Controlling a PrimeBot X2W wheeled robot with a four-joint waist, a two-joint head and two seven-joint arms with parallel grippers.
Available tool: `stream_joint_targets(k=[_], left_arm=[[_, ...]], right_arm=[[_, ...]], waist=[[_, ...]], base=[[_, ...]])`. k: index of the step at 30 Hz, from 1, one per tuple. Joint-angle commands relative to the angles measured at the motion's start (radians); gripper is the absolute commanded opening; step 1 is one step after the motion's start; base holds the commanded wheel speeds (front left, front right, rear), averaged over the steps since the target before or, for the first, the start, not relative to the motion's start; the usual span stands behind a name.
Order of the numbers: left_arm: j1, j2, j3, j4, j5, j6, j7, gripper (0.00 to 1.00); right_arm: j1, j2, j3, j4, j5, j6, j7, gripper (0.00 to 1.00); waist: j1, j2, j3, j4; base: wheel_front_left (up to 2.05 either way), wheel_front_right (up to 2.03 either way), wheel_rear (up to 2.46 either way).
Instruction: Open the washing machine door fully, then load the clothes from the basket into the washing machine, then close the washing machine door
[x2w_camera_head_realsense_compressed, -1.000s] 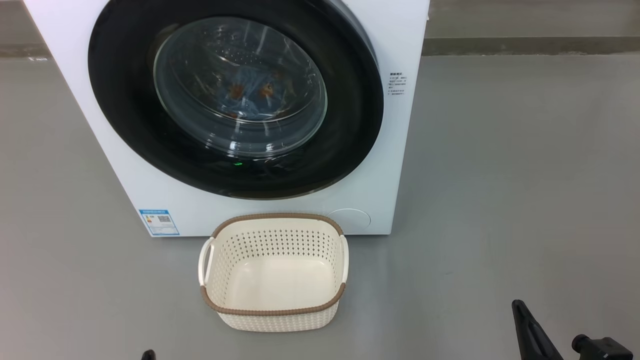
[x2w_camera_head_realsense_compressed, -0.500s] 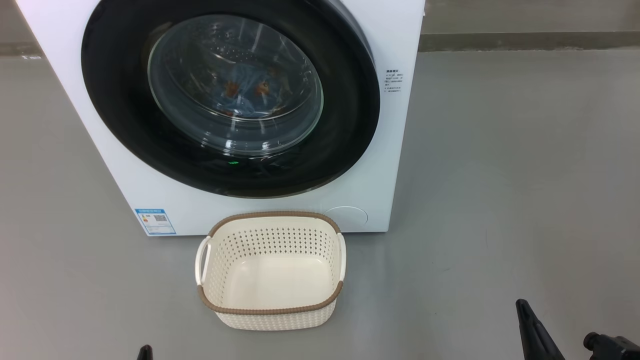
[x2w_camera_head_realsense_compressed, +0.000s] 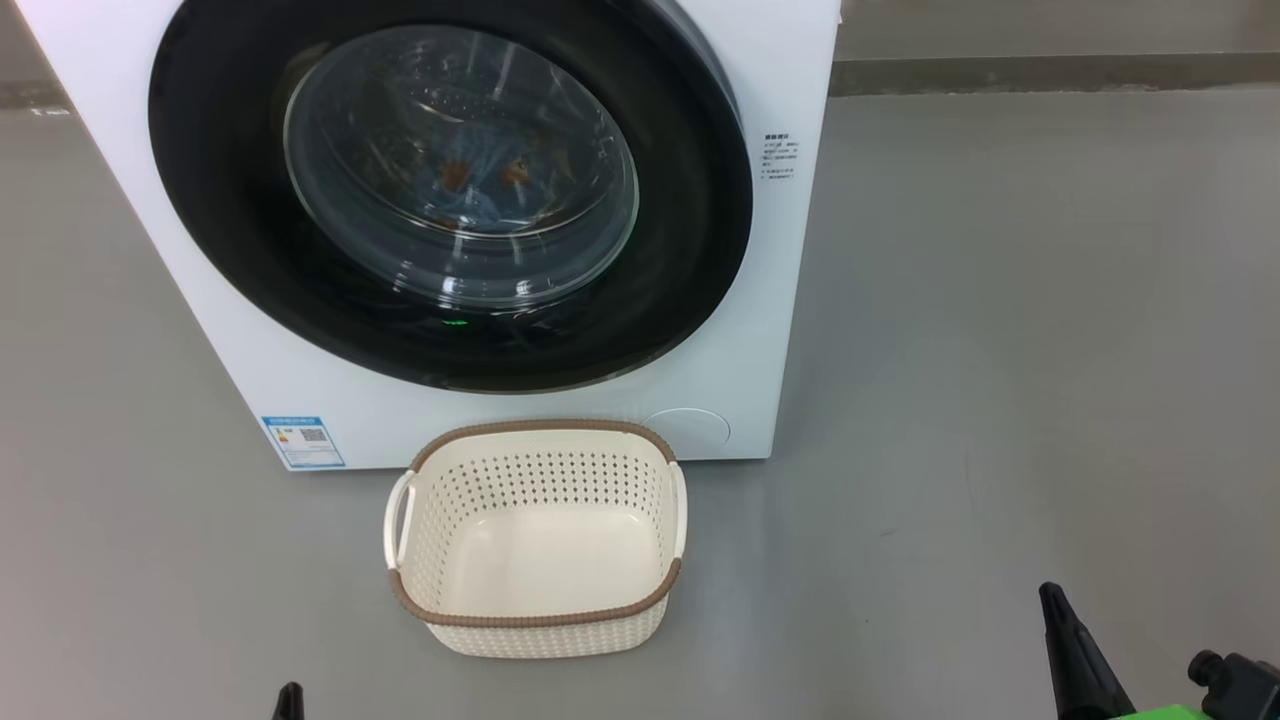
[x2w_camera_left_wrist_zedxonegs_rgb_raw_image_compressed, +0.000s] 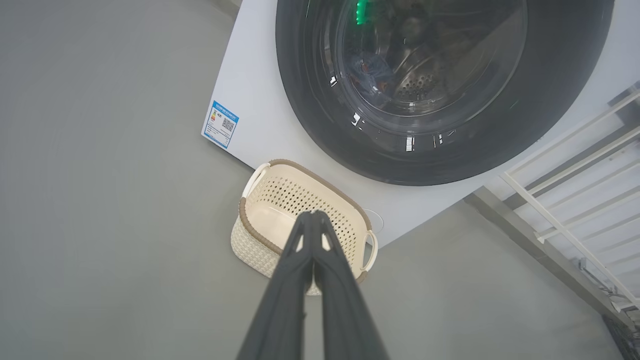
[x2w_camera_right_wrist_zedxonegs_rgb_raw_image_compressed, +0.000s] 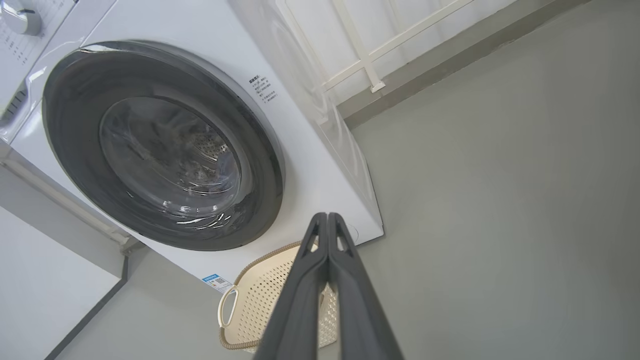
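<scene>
The round glossy black-rimmed glass door (x2w_camera_head_realsense_compressed: 700, 200) sits flush on the big white washing machine (x2w_camera_head_realsense_compressed: 790, 300), light blue bear-print clothes (x2w_camera_head_realsense_compressed: 480, 188) behind it, ahead of and above the left end effector (x2w_camera_left_wrist_zedxonegs_rgb_raw_image_compressed: 312, 215) and right end effector (x2w_camera_right_wrist_zedxonegs_rgb_raw_image_compressed: 327, 216), both pinched together empty, the left more squarely before it.
</scene>
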Motion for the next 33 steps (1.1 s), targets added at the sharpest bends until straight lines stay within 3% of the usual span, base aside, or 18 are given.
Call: stream_joint_targets(k=[1,33], left_arm=[[-0.052,0.013,0.021,-0.017,-0.024,-0.007,0.007,0.0],[-0.125,0.017,0.051,0.002,-0.36,-0.025,0.097,0.0]], right_arm=[[-0.046,-0.007,0.004,-0.02,0.034,-0.001,0.006,0.0],[-0.11,-0.008,-0.004,0.021,0.406,-0.002,0.098,0.0]], waist=[[-0.0001,0.0,0.001,-0.001],[-0.0001,0.0,0.017,-0.022]], base=[[0.0,0.0,0.0],[0.0,0.0,0.0]])
